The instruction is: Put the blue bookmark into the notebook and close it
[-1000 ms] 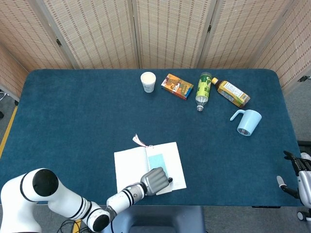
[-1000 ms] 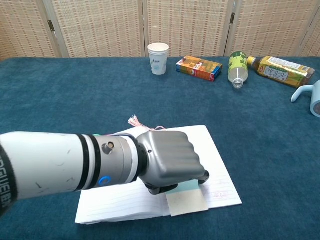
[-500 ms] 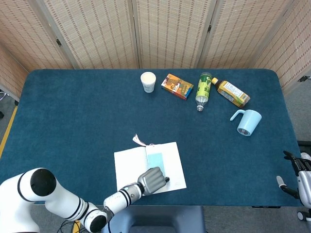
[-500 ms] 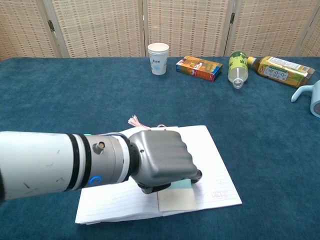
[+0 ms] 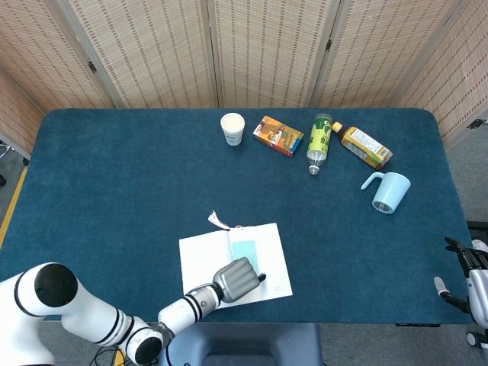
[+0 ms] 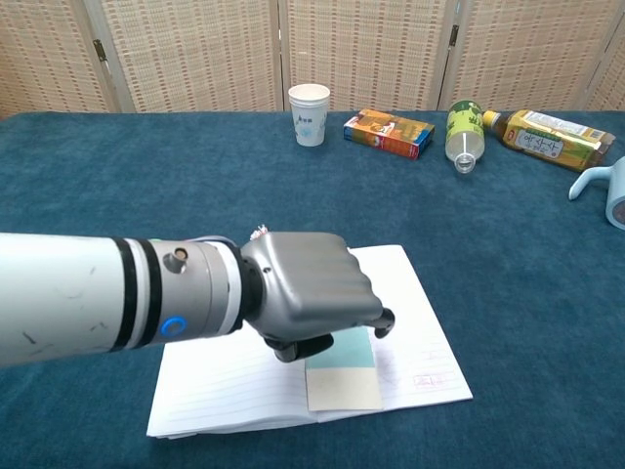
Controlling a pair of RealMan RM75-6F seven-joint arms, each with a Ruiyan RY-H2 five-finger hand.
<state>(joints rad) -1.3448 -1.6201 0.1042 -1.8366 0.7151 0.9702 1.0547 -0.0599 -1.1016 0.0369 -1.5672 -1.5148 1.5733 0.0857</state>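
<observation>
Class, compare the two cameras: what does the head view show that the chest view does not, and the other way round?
Only the head view shows the right hand at the table's right edge and the whole blue mug. Only the chest view shows the bookmark's near end lying on the page. Both show the left hand over the open notebook, plus the paper cup.

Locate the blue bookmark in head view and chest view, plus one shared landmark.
Head view: the blue bookmark lies on the open notebook's right page, low centre, partly under the left hand.
Chest view: bookmark bottom centre, sticking out below the hand.
Shared landmark: the white paper cup at the far edge.
</observation>
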